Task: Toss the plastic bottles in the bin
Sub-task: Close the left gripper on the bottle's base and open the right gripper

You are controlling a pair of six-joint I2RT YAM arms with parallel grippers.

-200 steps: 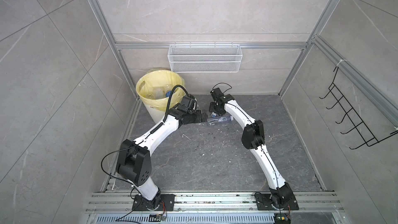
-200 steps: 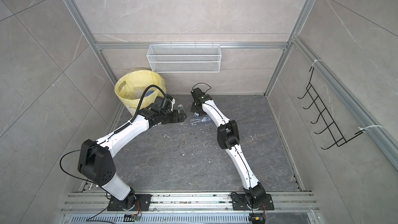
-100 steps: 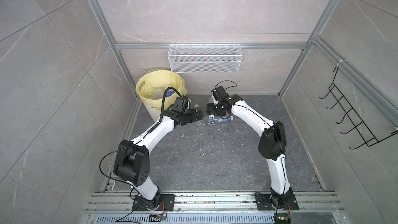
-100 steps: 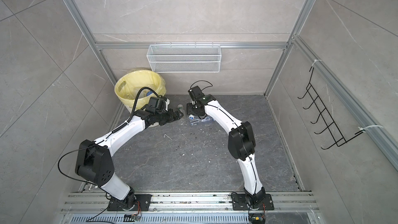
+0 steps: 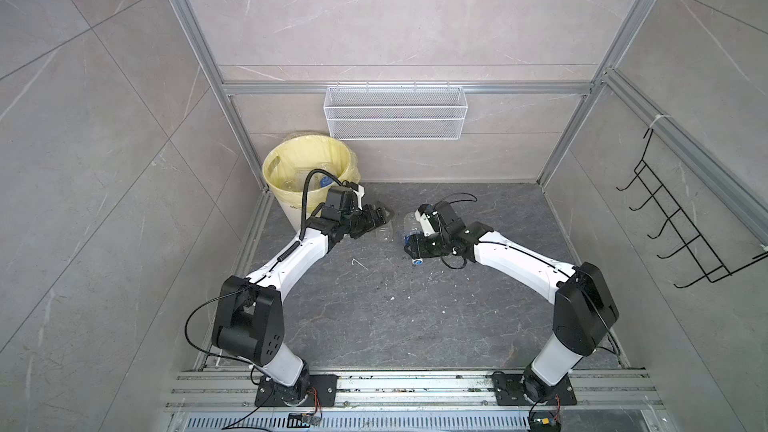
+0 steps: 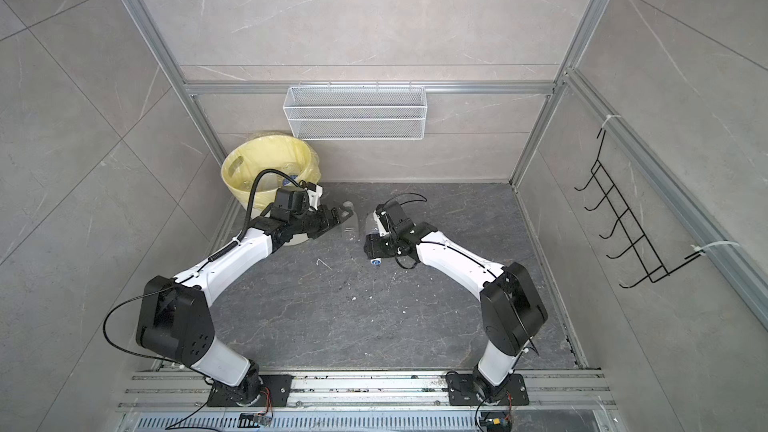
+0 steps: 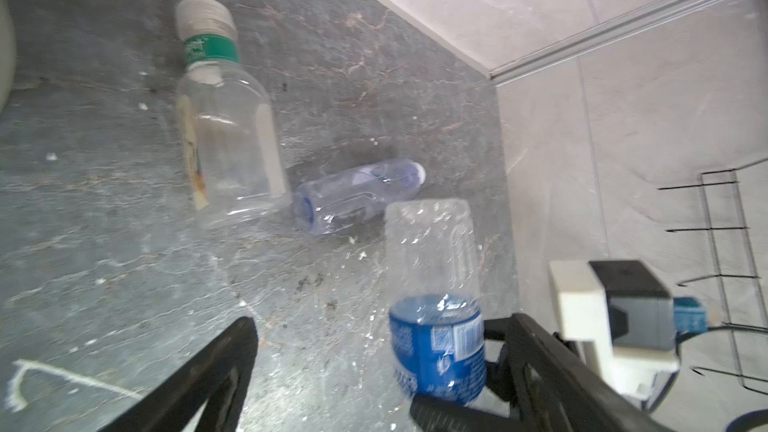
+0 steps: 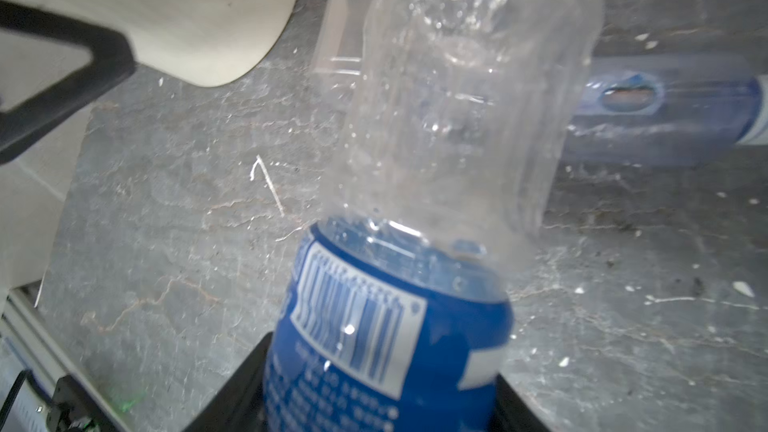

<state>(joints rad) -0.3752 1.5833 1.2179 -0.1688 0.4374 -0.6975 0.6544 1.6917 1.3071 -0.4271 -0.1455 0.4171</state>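
Change: right tool (image 5: 413, 245) has drawn back with the blue-label bottle (image 8: 428, 201).
Right tool: pinching that bottle.
Left tool (image 5: 380, 219): spread, empty; green-band bottle (image 7: 228, 139) and blue-tinted bottle (image 7: 353, 197) ahead.
Bin (image 5: 272, 160): beside left tool; drop pending.

Walls of pale grey marble-look tiles (image 5: 395, 14) with thin white veining, framed by aluminium posts (image 5: 186, 27); light even and diffuse. Floor (image 5: 374, 326) is dark grey stone, scuffed, dotted with white flecks. White wire mesh basket (image 5: 395, 118) hangs on the back wall, black wire hook rack (image 5: 685, 238) on the right wall.
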